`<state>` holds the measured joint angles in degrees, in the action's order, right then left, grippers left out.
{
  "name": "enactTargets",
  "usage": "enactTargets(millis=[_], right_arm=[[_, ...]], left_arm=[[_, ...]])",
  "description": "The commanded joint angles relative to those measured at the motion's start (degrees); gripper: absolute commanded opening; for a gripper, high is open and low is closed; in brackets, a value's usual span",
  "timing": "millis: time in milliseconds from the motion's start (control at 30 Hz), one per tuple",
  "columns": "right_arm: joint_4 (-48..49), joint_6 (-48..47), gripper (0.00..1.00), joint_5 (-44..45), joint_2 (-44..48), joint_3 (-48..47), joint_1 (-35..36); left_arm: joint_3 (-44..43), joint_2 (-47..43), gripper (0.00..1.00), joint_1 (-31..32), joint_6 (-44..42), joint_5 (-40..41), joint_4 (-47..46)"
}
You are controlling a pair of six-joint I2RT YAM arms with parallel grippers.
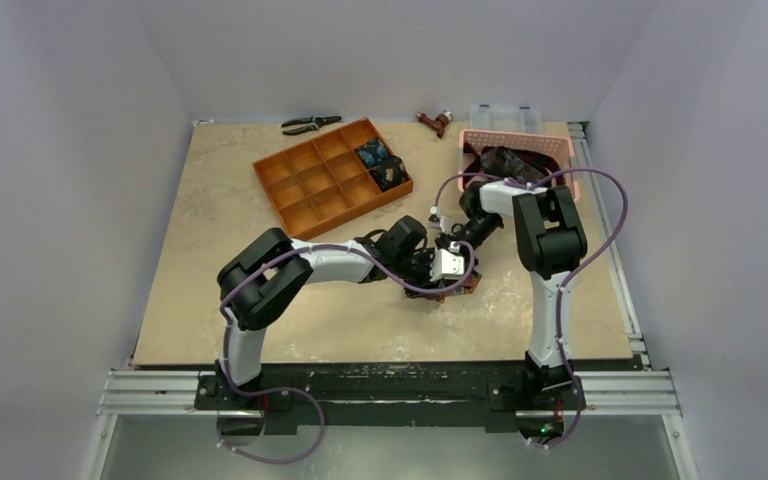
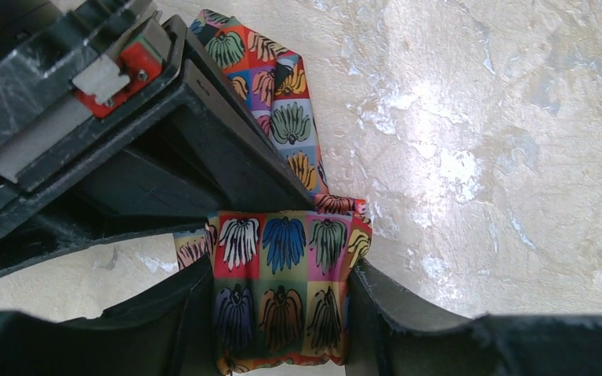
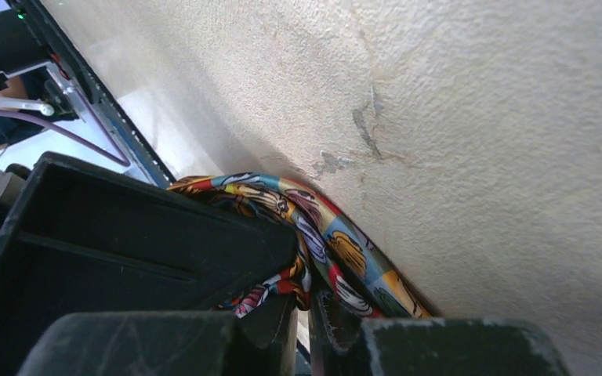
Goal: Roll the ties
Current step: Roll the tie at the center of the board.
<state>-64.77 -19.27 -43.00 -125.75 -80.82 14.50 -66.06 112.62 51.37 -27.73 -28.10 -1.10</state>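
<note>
1. Two containers sit at the far side of the table [image 1: 260, 250]. The orange tray [image 1: 300, 185], far centre, holds a dark blue coiled tie [image 1: 372, 153] in one right-end compartment and a dark brown coiled tie [image 1: 390, 177] in the compartment just nearer. The other compartments in view show bare orange floor.
2. The pink basket [image 1: 520, 135], far right, holds a heap of dark ties [image 1: 505, 160]. A clear plastic box [image 1: 505, 115] sits just behind it.
3. The printed tie [image 2: 282, 282] lies on the table near the centre, toward the near edge, between the two grippers. Part is folded into a flat block, and a strip runs away from it under the right gripper's finger.
4. The left arm has its elbow out to the left and its forearm reaching right. The left gripper [image 2: 278, 313] grasps the folded block, one finger against each side.
5. The right arm stands upright from its base, elbow high, with the forearm bent back left and down. The right gripper [image 3: 306, 317] has its fingers nearly together, pinching an edge of the printed tie.
</note>
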Motion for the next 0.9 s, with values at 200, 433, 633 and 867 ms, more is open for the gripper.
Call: enactTargets(millis=[200, 433, 633, 867], right_arm=[[-4.40, -5.21, 0.23, -10.34, 5.81, -4.93, -4.41], [3.57, 0.39, 0.17, -1.66, 3.93, -1.55, -4.31], [8.86, 0.35, 0.16, 14.25, 2.53, 1.40, -4.34], [11.47, -0.87, 0.16, 24.20, 1.27, 1.67, -4.23]], left_arm=[[3.19, 0.20, 0.09, -1.43, 0.40, -1.07, 0.84], [2.71, 0.63, 0.08, -2.08, 1.68, -1.06, 0.92], [2.09, -1.14, 0.08, -2.86, 6.58, -1.38, 0.35], [3.94, -6.94, 0.11, -3.26, 13.80, 5.31, -5.43]])
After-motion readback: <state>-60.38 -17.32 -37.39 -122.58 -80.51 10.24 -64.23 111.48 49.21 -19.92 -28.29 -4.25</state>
